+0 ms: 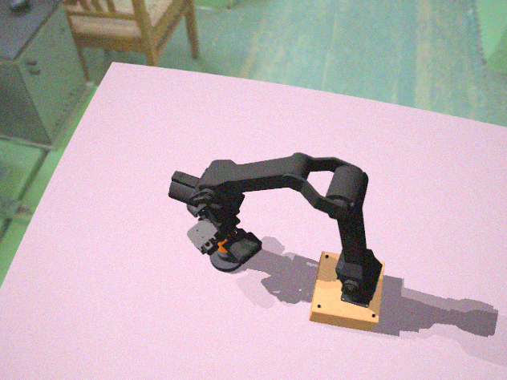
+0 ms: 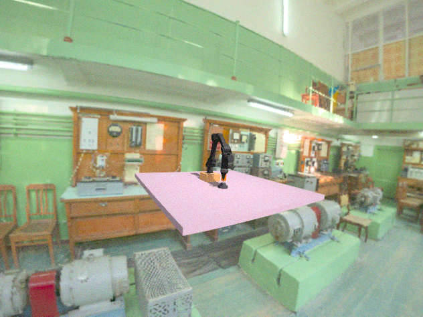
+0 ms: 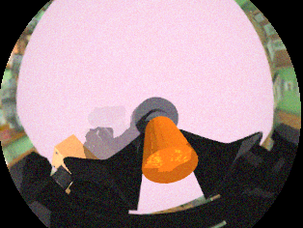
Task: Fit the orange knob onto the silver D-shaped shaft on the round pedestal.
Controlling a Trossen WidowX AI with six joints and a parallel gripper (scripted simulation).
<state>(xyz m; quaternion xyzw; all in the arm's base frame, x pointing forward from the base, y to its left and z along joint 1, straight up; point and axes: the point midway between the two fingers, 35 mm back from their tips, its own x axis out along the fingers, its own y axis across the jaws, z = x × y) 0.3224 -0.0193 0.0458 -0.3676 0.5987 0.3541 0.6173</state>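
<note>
The orange knob (image 1: pixel 222 246) (image 2: pixel 223 177) (image 3: pixel 169 152) is upright or nearly so between the fingers of my gripper (image 1: pixel 223 244) (image 3: pixel 161 134), which is shut on it. The dark grey round pedestal (image 1: pixel 225 266) (image 2: pixel 222 186) (image 3: pixel 155 102) stands on the table directly below the knob. In the exterior view the knob is above the pedestal, and a small gap seems to show between them. In the wrist view the knob's narrow end overlaps the near part of the pedestal. The silver shaft, the knob's hole and both flat sides are hidden, so their alignment cannot be told.
The pink table (image 1: pixel 135 318) (image 2: pixel 205 211) carries the arm's wooden base block (image 1: pixel 342 317) (image 2: pixel 205 176) (image 3: pixel 72 147), to the right of the pedestal in the top view. Shadows of the arm fall between the pedestal and the block. The table's edges are well away from the pedestal.
</note>
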